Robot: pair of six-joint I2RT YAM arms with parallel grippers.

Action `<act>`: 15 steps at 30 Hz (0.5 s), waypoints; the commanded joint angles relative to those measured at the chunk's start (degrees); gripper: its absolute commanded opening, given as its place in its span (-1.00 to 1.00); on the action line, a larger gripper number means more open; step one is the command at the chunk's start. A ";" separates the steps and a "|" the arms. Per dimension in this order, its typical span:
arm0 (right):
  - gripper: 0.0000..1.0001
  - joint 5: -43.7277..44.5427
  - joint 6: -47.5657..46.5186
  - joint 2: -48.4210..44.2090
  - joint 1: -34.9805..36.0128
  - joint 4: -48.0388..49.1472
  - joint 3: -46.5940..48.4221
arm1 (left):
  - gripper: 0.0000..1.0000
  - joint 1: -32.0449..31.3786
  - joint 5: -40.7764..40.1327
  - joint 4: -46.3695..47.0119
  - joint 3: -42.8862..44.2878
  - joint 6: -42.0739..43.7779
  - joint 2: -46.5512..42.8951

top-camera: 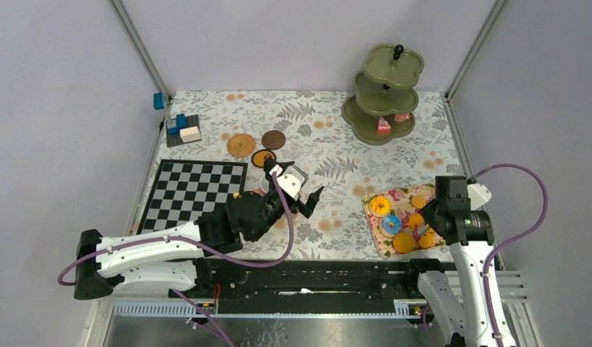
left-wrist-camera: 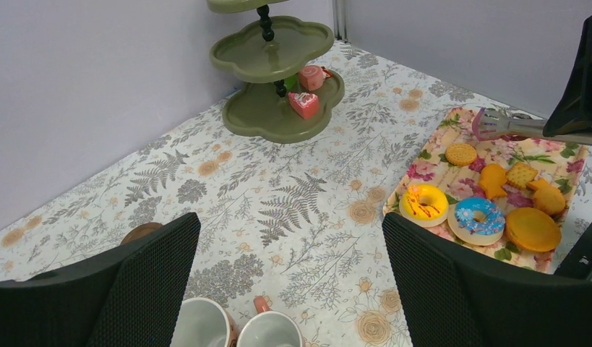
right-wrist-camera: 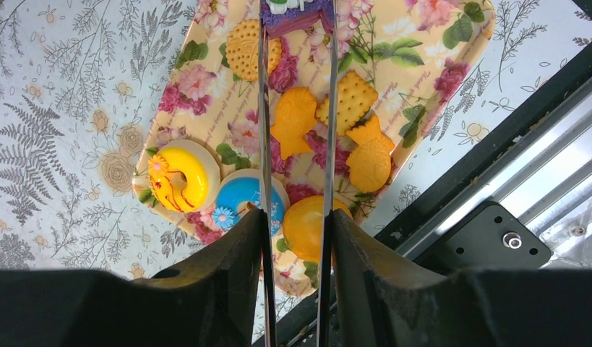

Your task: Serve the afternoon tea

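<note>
- Top view only: round brown coasters (top-camera: 241, 144) on the fern-print tablecloth (top-camera: 329, 130), just beyond the chessboard (top-camera: 195, 191); left arm stretched to mid-table, right arm over the floral tray (top-camera: 376, 235).
- Left wrist view: left gripper (left-wrist-camera: 289, 220) released, pads wide apart, nothing between them.
- Just below it, two pinkish mugs (left-wrist-camera: 202, 325) side by side on the tablecloth; from above, mostly hidden under the left arm.
- Same view, far corner: olive-green stand (left-wrist-camera: 260, 119) with two pink cakes (left-wrist-camera: 304, 103) on its lowest tier.
- Right wrist view: right gripper (right-wrist-camera: 296, 217) clenched on metal tongs (right-wrist-camera: 264, 108), tips pinching a purple cake (right-wrist-camera: 296, 14) with white topping at the frame's upper edge.
- Under the tongs, on the tray: yellow donut (right-wrist-camera: 178, 176), blue donut (right-wrist-camera: 238, 199), orange disc (right-wrist-camera: 303, 228), cookies (right-wrist-camera: 354, 94).
- From above, tongs and purple cake masked by the right wrist.
- Purple cake lifted or resting on the tray: cannot tell.
</note>
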 commanded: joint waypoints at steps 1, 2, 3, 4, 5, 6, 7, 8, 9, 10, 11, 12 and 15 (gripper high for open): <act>-0.24 -0.30 0.29 -0.99 -0.26 -0.51 0.83 | 0.98 -0.29 -1.13 2.38 0.79 0.91 -0.02; -0.24 -0.22 0.49 -1.11 -0.20 -0.87 0.99 | 0.98 -0.29 -1.14 2.41 0.79 0.87 -0.01; -0.25 -0.21 0.52 -1.16 -0.19 -1.12 1.11 | 0.98 -0.29 -1.06 2.39 0.79 0.91 -0.02; -0.26 -0.15 0.59 -1.35 -0.21 -1.38 1.23 | 0.98 -0.29 -1.04 2.37 0.79 0.89 0.00; -0.28 -0.02 0.61 -1.58 -0.19 -1.65 1.36 | 0.98 -0.30 -1.08 2.45 0.79 0.85 -0.02; -0.28 0.15 0.62 -1.75 -0.19 -1.81 1.46 | 0.98 -0.29 -1.04 2.38 0.80 0.81 -0.03; -0.28 0.25 0.41 -1.87 -0.20 -1.92 1.61 | 0.98 -0.31 -1.01 2.42 0.79 0.76 -0.02; -0.28 0.38 0.16 -1.91 -0.19 -1.86 1.78 | 0.98 -0.29 -0.96 2.39 0.79 0.82 -0.02; -0.29 0.48 -0.11 -1.79 -0.19 -1.84 1.98 | 0.98 -0.29 -0.95 2.40 0.79 0.82 -0.02; -0.29 0.64 -0.54 -1.67 -0.19 -1.83 2.31 | 0.98 -0.29 -0.88 2.33 0.79 0.71 -0.02; -0.29 0.68 -1.12 -1.43 -0.19 -1.71 2.61 | 0.98 -0.29 -0.86 2.35 0.81 0.73 -0.02; -0.29 0.51 -2.01 -1.27 -0.19 -1.18 3.05 | 0.98 -0.29 -0.86 2.34 0.79 0.74 -0.09; -0.28 -0.86 -4.90 -2.16 -0.19 1.84 4.29 | 0.98 -0.29 -0.86 2.29 0.87 0.72 -0.09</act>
